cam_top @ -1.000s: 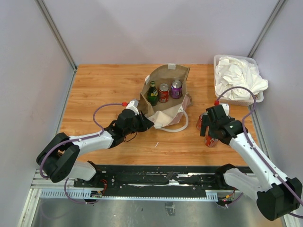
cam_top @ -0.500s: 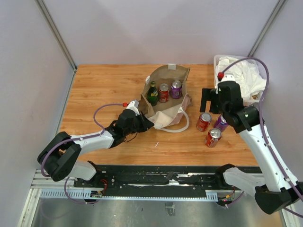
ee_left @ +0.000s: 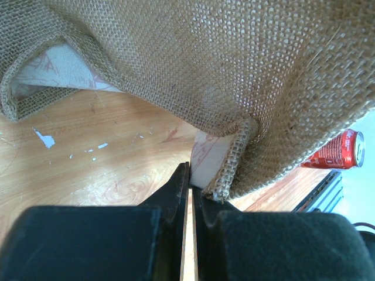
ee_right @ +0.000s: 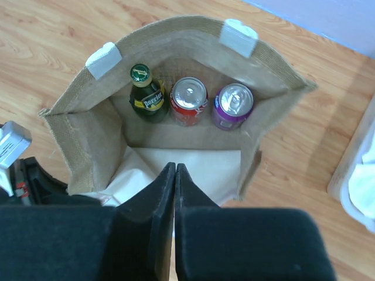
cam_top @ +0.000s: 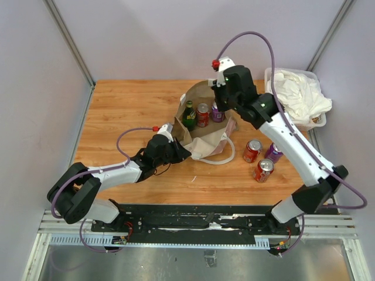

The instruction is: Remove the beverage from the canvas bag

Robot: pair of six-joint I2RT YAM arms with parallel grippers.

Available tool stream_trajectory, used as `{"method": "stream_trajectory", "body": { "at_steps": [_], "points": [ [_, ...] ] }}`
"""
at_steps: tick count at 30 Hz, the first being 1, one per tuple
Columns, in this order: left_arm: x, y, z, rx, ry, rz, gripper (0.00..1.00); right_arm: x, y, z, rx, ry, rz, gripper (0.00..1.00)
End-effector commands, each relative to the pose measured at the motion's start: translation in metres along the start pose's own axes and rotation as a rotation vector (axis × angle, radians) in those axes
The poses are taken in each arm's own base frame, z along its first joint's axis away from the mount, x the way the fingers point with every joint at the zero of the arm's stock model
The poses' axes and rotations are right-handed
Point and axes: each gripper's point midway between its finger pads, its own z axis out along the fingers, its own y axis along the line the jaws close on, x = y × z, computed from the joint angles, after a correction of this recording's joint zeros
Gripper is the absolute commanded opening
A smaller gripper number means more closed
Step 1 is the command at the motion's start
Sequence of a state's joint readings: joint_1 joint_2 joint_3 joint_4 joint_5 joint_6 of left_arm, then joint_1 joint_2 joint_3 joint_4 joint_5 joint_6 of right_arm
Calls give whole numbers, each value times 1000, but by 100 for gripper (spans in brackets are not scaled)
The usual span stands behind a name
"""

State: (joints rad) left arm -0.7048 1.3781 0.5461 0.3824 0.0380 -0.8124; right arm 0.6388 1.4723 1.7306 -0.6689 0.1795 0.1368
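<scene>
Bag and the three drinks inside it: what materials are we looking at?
The canvas bag: coarse open-weave fabric, jute-like, matte, with stitched hems. The green bottle: glossy, likely glass, metal-looking cap. The red can and purple can: shiny pull-tab tops, probably aluminium.

Wooden table [cam_top: 129,105] with light plank grain, clear plastic bin [cam_top: 304,71] at the far right corner, heaped with crumpled white cloths [cam_top: 299,93], small white scrap [cam_top: 193,179] near the table's near edge, plain grey walls [cam_top: 193,35] behind and both sides, black metal rail [cam_top: 193,219] along the near edge
</scene>
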Motion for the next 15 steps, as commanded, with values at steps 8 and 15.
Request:
{"method": "stream_trajectory", "body": {
  "at_steps": [8,15],
  "points": [
    [16,11,-2,-45,67,31,7,24,41,78,-142,142,-95,1],
    [18,11,-3,-43,72,35,7,47,31,110,-206,243,63,26]
  ]
}}
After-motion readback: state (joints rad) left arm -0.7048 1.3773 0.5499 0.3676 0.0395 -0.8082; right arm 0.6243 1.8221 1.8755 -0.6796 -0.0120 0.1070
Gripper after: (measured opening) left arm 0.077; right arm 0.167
